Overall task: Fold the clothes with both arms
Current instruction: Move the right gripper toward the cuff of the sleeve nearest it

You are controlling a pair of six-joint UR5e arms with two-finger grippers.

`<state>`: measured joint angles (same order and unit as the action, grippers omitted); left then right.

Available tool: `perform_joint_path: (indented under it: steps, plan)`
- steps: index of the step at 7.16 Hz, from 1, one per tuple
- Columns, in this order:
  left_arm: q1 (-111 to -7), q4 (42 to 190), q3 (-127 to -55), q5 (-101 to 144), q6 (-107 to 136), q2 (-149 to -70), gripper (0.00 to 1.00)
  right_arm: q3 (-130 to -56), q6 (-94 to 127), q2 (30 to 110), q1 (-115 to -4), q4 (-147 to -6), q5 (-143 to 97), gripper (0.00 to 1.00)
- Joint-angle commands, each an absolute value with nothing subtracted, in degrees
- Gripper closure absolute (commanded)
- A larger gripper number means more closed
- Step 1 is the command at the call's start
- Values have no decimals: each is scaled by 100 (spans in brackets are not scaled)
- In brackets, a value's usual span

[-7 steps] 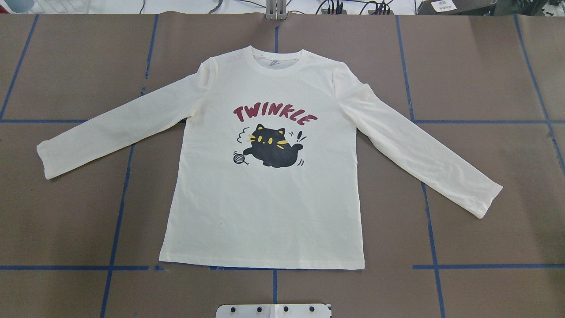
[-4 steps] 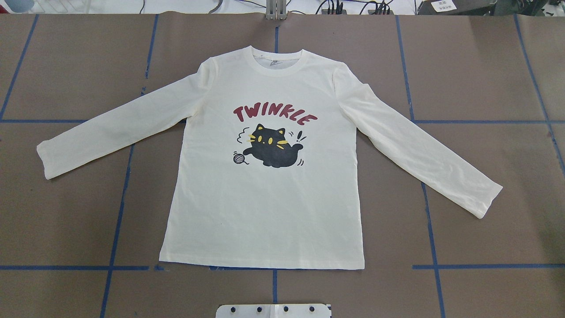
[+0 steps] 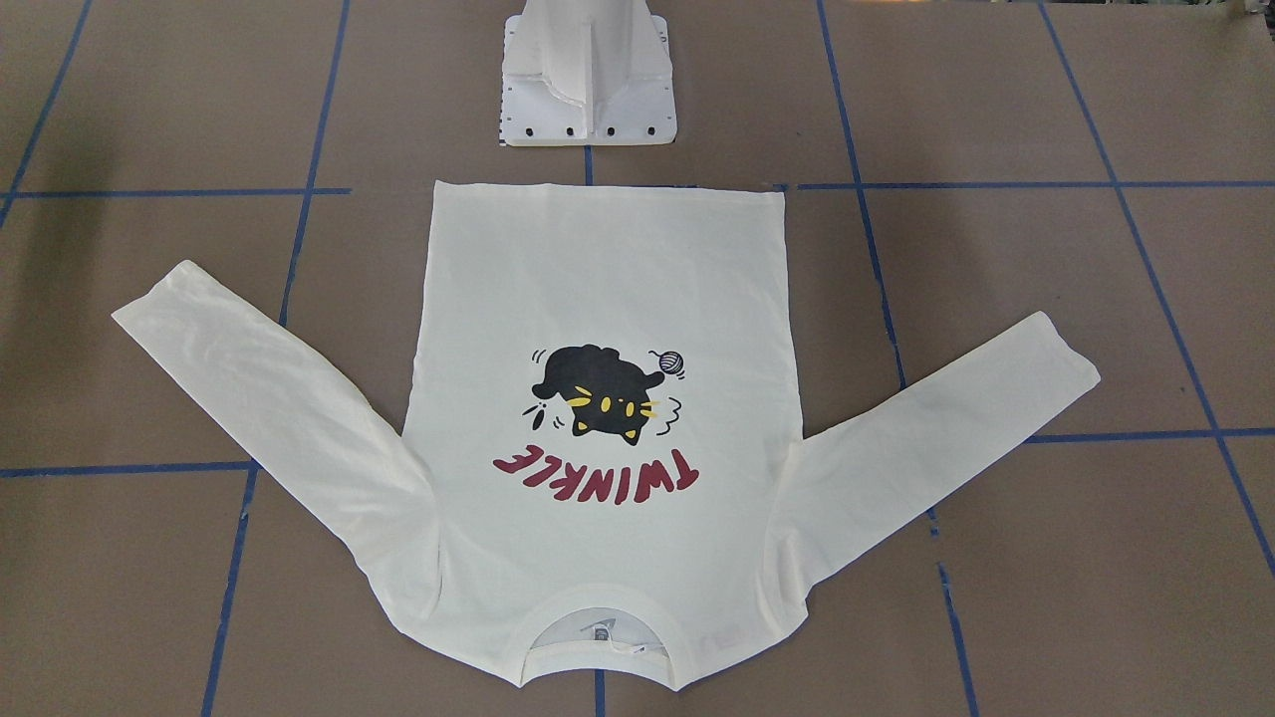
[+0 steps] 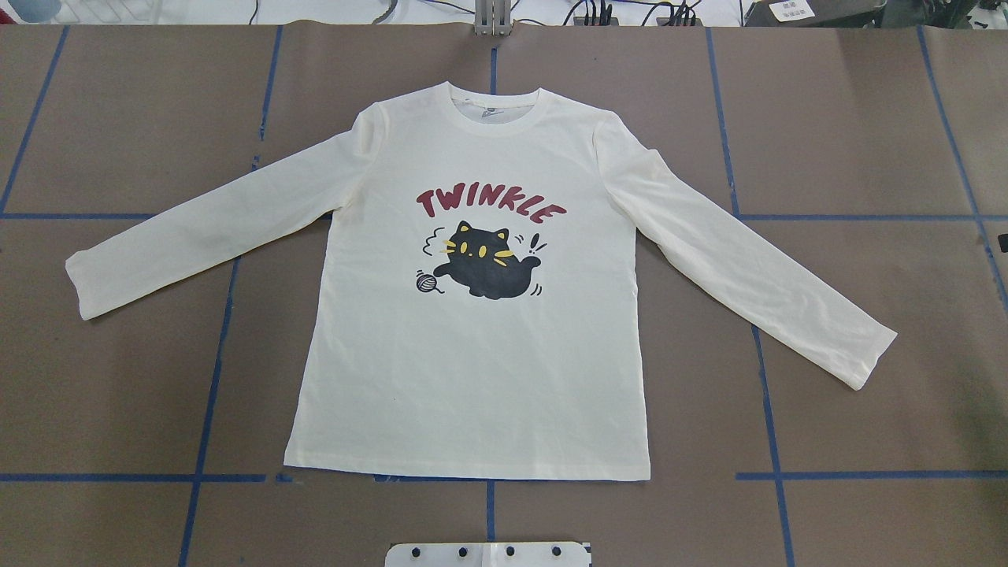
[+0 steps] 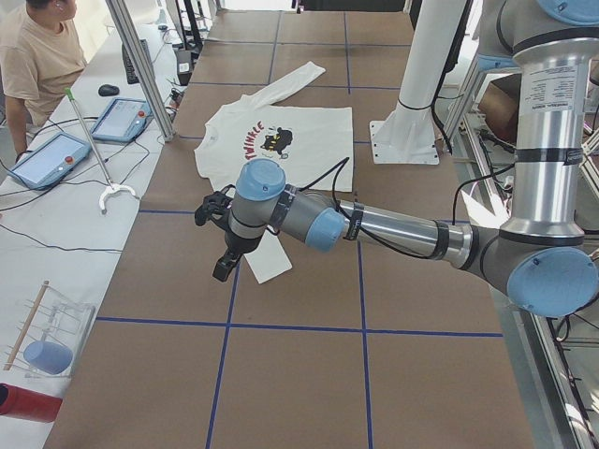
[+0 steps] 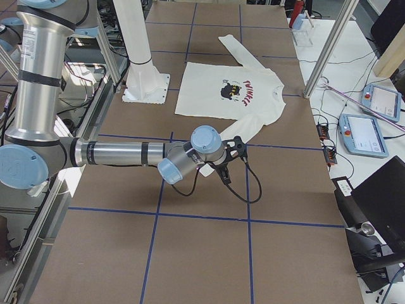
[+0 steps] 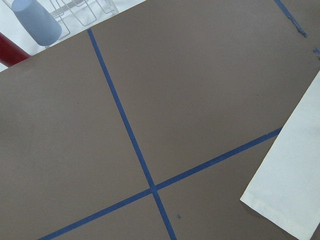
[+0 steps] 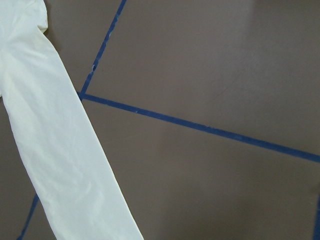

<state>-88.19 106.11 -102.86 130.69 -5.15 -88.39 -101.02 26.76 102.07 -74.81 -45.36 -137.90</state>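
The cream-white long-sleeved T-shirt (image 4: 472, 370) lies flat and print side up on the brown table, both sleeves spread out and down. Its collar is at the far side from the robot base (image 3: 588, 90). In the left side view, my left gripper (image 5: 223, 267) hangs high above the table, to the side of the left sleeve's cuff (image 5: 271, 267). The left wrist view shows that cuff (image 7: 287, 190) at lower right. My right gripper (image 6: 225, 174) hovers by the right sleeve's cuff (image 6: 209, 168). The right wrist view looks down on that sleeve (image 8: 55, 150). Both grippers are open.
Blue tape lines (image 4: 213, 378) grid the brown table. A person (image 5: 37, 56) sits by two tablets (image 5: 122, 117) beyond the far edge. A rack with a blue cup (image 7: 35, 22) stands off the left end. Cables and stands (image 6: 373, 133) line the operators' side.
The shirt has not moved. A small dark shape has come in at the right edge of the overhead view.
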Motion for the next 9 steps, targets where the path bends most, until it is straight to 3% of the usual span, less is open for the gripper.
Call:
perform_joint_path:
  steps: [1,4,9]
  plan:
    - [-8815,10617,-10310,13069,-510,-8850,0,-10116,4652,10667,-5948,-3064,-12434,3]
    - [-8815,10617,-10327,13069,-510,-8851,0,-9915,5623,10907,-4941,-2471,-11541,30]
    - [-8815,10617,-10318,13069,-510,-8851,0,-9335,5695,10635,-4597,-2452,-11075,34]
